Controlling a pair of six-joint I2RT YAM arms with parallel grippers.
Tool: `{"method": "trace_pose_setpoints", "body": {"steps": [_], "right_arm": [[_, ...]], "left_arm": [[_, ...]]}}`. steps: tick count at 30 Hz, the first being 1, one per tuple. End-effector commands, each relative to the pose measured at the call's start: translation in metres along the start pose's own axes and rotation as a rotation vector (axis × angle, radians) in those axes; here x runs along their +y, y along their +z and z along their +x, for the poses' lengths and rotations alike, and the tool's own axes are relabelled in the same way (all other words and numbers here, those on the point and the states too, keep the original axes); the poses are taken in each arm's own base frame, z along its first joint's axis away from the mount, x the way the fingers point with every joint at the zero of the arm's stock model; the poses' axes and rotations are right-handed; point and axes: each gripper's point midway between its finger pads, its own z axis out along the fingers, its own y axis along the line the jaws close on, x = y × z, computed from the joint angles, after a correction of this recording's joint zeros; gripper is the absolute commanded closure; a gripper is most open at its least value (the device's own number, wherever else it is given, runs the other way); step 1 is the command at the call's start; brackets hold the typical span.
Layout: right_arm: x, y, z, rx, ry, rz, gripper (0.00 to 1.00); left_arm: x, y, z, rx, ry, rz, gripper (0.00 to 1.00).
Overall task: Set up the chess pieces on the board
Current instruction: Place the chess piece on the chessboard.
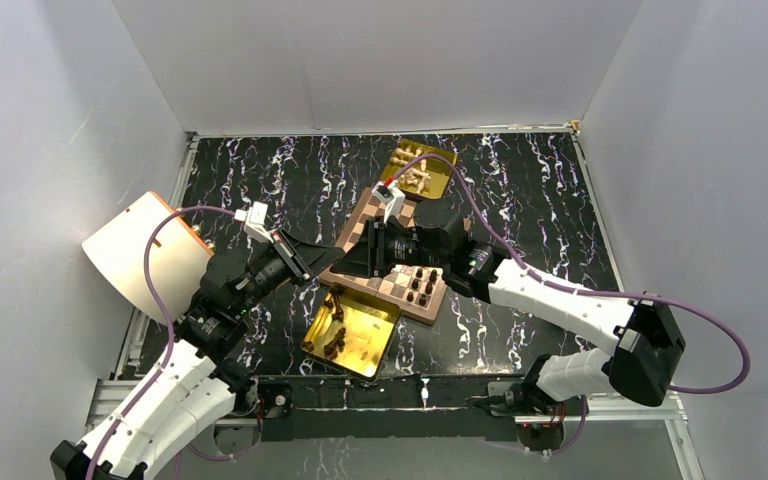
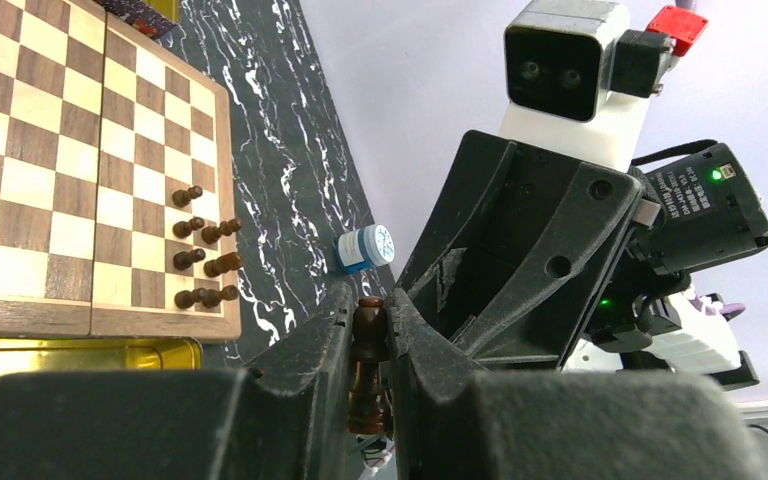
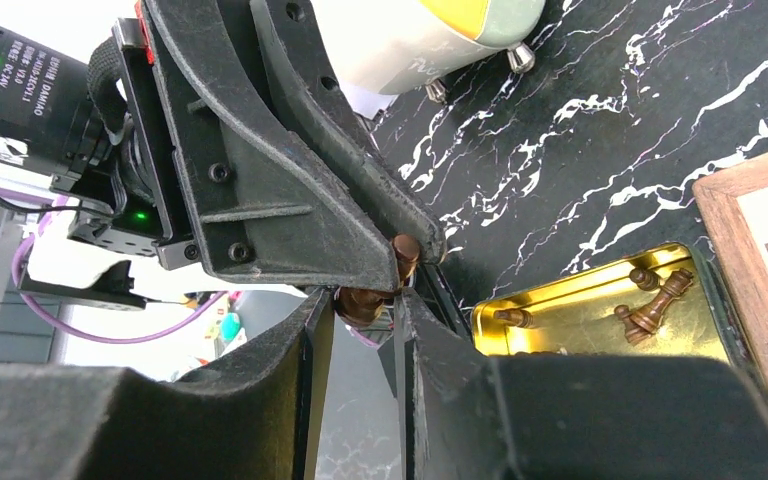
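- Left wrist view shows the left gripper (image 2: 368, 305) clamped tight on one dark brown turned wooden chessman (image 2: 368, 355), which lies lengthwise between its black fingers, clear of the table.
- Right wrist view has the right gripper (image 3: 365, 300) facing it nose to nose, jaws narrow around the same chessman's other end. Whether they actually pinch it, I cannot tell.
- This reads as a mid-air hand-over, probably so the chessman ends up gripped in a way that lets it be stood upright.
- Top external view puts the meeting just above the left edge of the square wooden chessboard (image 1: 400, 303) with brown and cream checks, so the carry to a square is short.
- A cluster of dark chessmen (image 2: 205, 262) already fills two short rows near one corner of the board.
- More dark pieces lie loose in the shiny gold rectangular tray (image 3: 580, 310) beside the board, apparently the supply, so much of the setting-up remains.
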Motion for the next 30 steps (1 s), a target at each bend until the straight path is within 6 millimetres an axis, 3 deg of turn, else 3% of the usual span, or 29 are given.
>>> {"method": "trace_pose_setpoints", "body": {"steps": [1,5,11,15,23,25,27,30], "right_arm": [[0.009,-0.003,-0.019,-0.091,0.0,-0.005,0.62],[0.004,-0.002,-0.02,-0.108,0.019,0.015,0.58],[-0.003,-0.002,-0.017,-0.095,-0.037,0.04,0.73],[-0.014,-0.009,-0.006,-0.057,-0.209,0.052,0.81],[-0.026,-0.021,0.02,0.084,-0.47,0.022,0.88],[-0.026,-0.023,0.021,0.094,-0.504,0.025,0.88],[-0.024,-0.027,0.022,0.1,-0.533,0.009,0.88],[-0.021,-0.031,0.022,0.091,-0.566,-0.004,0.88]], "left_arm": [[-0.028,-0.004,-0.003,-0.001,-0.003,0.106,1.0],[-0.026,-0.004,-0.002,0.008,-0.003,0.098,1.0],[-0.024,-0.006,-0.001,0.017,0.012,0.079,1.0],[-0.022,-0.01,-0.001,0.029,0.06,0.046,1.0],[-0.02,-0.014,0.009,0.148,0.184,-0.007,1.0],[-0.018,-0.013,0.014,0.192,0.19,-0.022,0.89],[-0.019,-0.012,0.015,0.217,0.181,-0.035,0.68],[-0.024,-0.011,0.016,0.232,0.159,-0.03,0.61]]}}
